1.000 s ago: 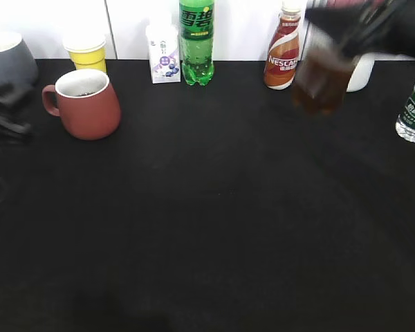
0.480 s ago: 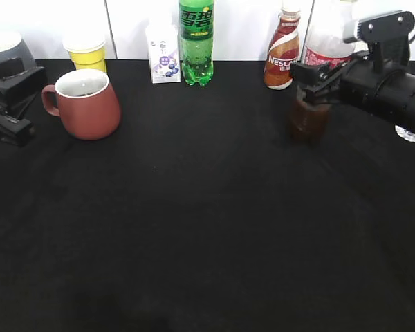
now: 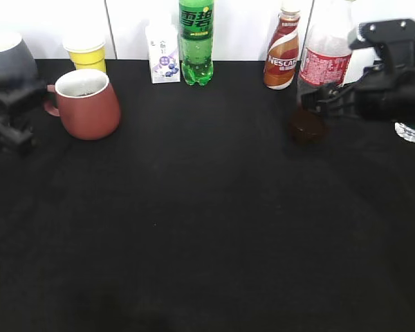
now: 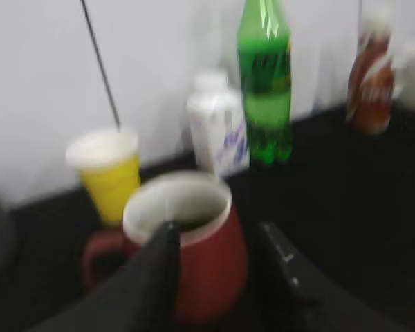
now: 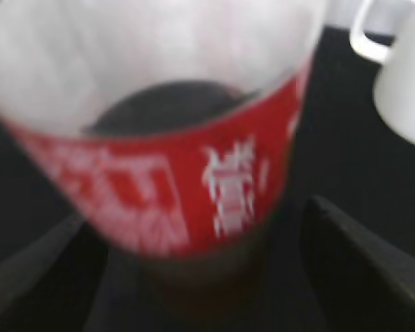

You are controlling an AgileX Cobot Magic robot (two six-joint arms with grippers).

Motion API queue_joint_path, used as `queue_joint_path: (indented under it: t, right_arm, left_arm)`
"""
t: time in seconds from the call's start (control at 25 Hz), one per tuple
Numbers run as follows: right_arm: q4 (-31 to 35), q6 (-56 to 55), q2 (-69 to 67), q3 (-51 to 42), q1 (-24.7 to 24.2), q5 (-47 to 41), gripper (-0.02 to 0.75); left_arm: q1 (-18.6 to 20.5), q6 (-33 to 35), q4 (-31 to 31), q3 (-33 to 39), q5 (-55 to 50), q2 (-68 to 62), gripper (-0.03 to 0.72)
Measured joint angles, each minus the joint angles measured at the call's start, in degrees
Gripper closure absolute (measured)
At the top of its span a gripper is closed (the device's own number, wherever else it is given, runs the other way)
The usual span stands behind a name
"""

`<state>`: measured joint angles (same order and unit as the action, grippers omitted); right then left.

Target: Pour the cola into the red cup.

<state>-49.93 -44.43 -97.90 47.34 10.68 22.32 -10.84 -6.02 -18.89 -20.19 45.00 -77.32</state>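
The cola bottle (image 3: 324, 67), clear with a red label and a little dark liquid at its base, stands upright at the right rear of the black table. My right gripper (image 3: 317, 102) is open around its lower part. In the right wrist view the bottle (image 5: 159, 187) fills the frame between the two fingers of that gripper (image 5: 194, 214). The red cup (image 3: 90, 105) stands at the left rear with dark liquid inside. My left gripper (image 3: 21, 114) is open and empty just left of the cup. In the left wrist view the cup (image 4: 214, 263) sits beyond the spread fingers of the left gripper (image 4: 218, 228).
Along the back wall stand a grey mug (image 3: 7, 61), a yellow paper cup (image 3: 87, 52), a small white carton (image 3: 163, 55), a green soda bottle (image 3: 196, 41) and a Nescafe bottle (image 3: 282, 59). A white mug (image 5: 401, 83) is behind the right gripper.
The right gripper has brought the cola bottle down from a raised, blurred position to upright on the table at the right. The left gripper has shifted slightly beside the cup.
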Motion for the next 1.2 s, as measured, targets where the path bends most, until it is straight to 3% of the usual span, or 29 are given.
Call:
queue_joint_path:
  t: [0.12,0.24,0.48,0.6,0.72,0.84,0.96,1.0,1.12,1.2]
  right_arm:
    - [-15.71,-15.42,2.74,0.00,0.00,-2.87,0.078]
    - [-27.82,-19.36,7.21,0.00,0.00,-9.88,0.087]
    - [-34.68,-19.43,16.00,0.00,0.00,-19.61,0.107]
    - [-33.22,-17.31,18.19,0.00,5.18,-32.69,0.130]
    - [-11.63,1.13,18.24,0.02,13.66,-43.92,0.155]
    - [4.83,6.45,24.72,0.02,14.64,-49.32,0.158]
    - [27.44,25.11,41.44,0.02,14.64,-52.11,0.158]
    - [32.25,28.57,47.37,0.02,14.65,-55.85,0.158]
    - [37.31,30.51,63.68,-1.28,14.65,-70.44,0.158]
    - [39.96,30.64,76.22,-7.34,14.65,-77.75,0.158]
  left_arm:
    - [-3.03,-0.11,5.41,-3.31,-20.82,0.30,0.409]
    - [-7.97,-0.11,13.10,-11.22,-45.56,3.29,0.419]
    - [-8.57,-0.11,20.72,-19.17,-71.87,16.50,0.422]
    - [-8.57,-0.11,21.32,-19.27,-83.06,23.58,0.423]
    - [-8.57,-0.17,18.89,-19.32,-92.91,34.28,0.423]
    - [-8.57,-0.17,18.49,-19.36,-97.44,44.49,0.423]
    - [-8.57,-0.17,18.18,-18.18,-101.85,54.04,0.423]
    - [-8.57,-0.17,18.13,-17.30,-103.76,56.97,0.423]
    - [-8.57,-0.17,18.12,-13.08,-109.12,66.94,0.423]
    - [-8.57,-0.17,18.07,-11.53,-110.12,73.84,0.423]
